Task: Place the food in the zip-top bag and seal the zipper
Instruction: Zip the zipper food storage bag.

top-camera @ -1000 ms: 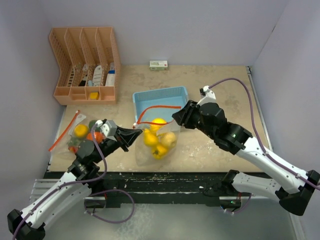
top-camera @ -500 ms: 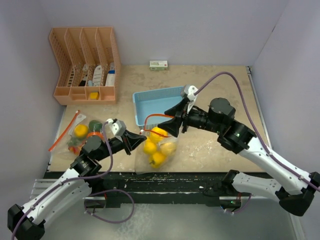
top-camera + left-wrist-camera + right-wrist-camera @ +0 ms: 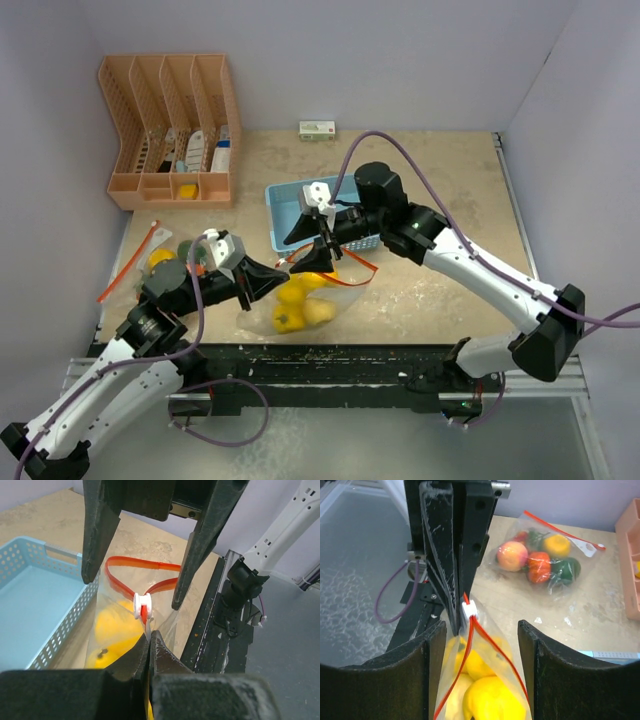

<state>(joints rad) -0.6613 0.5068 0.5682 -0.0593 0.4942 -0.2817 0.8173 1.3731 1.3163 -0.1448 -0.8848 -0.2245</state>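
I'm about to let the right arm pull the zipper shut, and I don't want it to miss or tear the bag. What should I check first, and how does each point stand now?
1. Food inside: yellow fruits lie in the zip-top bag: ok.
2. Bag anchored: left gripper shut on the bag's edge beside the slider: ok.
3. Right gripper placed: open, one finger on either side of the slider: ok.
4. Slider gripped: jaws not closed on it yet: not ok.
5. Zipper sealed: red tracks gape apart beyond the slider: not ok.
6. Path free: second bag of food lies apart: ok.
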